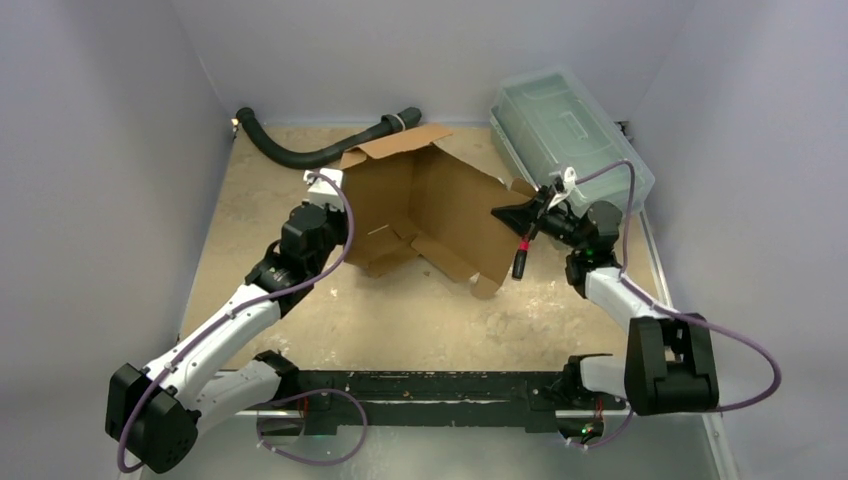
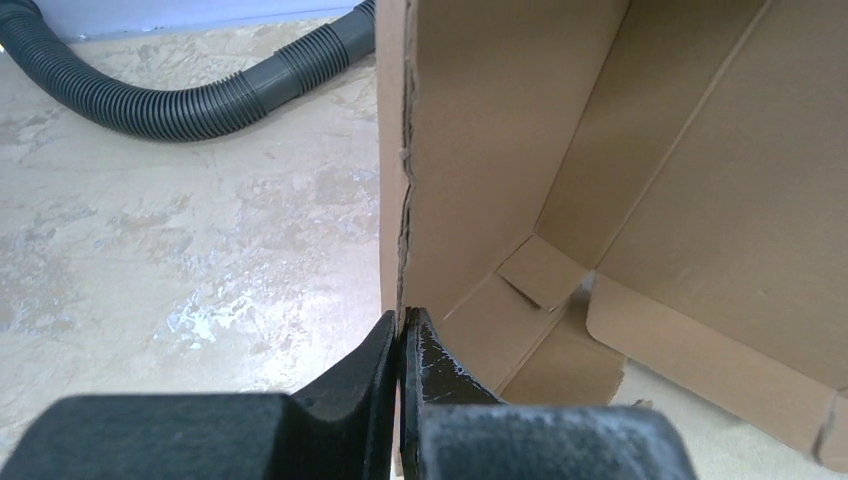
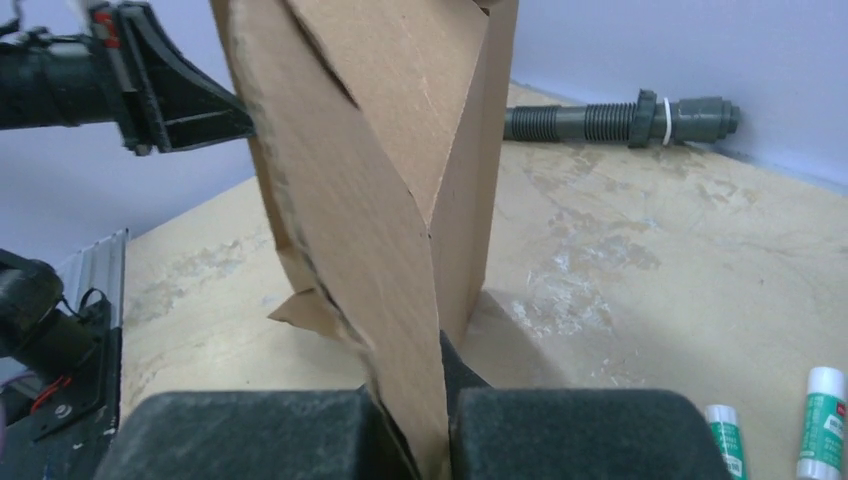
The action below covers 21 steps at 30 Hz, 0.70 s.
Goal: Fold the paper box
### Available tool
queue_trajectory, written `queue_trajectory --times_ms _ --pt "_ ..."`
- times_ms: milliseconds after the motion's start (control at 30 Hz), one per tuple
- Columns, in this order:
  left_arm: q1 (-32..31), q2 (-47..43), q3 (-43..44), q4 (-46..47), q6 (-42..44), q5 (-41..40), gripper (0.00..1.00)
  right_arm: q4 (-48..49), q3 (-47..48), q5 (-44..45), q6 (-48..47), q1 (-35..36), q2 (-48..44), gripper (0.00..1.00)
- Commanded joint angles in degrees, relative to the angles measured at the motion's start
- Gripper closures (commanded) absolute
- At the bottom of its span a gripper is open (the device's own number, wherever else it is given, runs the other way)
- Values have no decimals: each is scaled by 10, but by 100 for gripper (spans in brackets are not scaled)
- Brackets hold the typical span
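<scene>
**Paper box held at two edges, half raised**

The left end effector [image 2: 402,325] is seen closed on a thin vertical edge of the paper box [image 2: 640,180]; the cardboard wall is pinched between the two dark fingers with no gap left. The right end effector [image 3: 425,392] is also closed, and a slanted panel of the same box is clamped between its pads. The box is partly erected in the far middle of the counter [image 1: 400,320]. Its left wall is lifted, its floor lies open toward the camera, and several flaps are spread loose at the near side.

The cardboard is judged to be light, so little force is needed to lift it. It is stiff within each panel but gives way easily along the creases, and it may spring back when released. Its matt surface is probably not slippery. The raw edges look rough and could be crushed or torn by hard pinching. A hold is best taken on a panel edge close to a crease, not on the small tabs.

Behind the box a dark ribbed hose [image 1: 290,150] is lying, to the right a clear plastic bin [image 1: 570,130] is standing, and two glue sticks [image 3: 820,420] are seen near the right arm
</scene>
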Motion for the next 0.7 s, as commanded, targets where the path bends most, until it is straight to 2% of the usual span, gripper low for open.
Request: queue_trajectory --times_ms 0,133,300,600,667 --pt "-2 -5 14 19 -12 8 100 -11 29 -39 0 6 -80 100" --pt "-2 9 31 23 -3 17 100 -46 40 -75 -15 5 -107 100" --pt "-1 29 41 39 9 37 100 -63 56 -132 -20 5 -94 100" --pt "20 70 52 42 -1 50 100 -129 69 -130 -71 6 -84 100" --pt "23 74 59 32 -9 52 93 -149 74 -121 -86 6 -87 100"
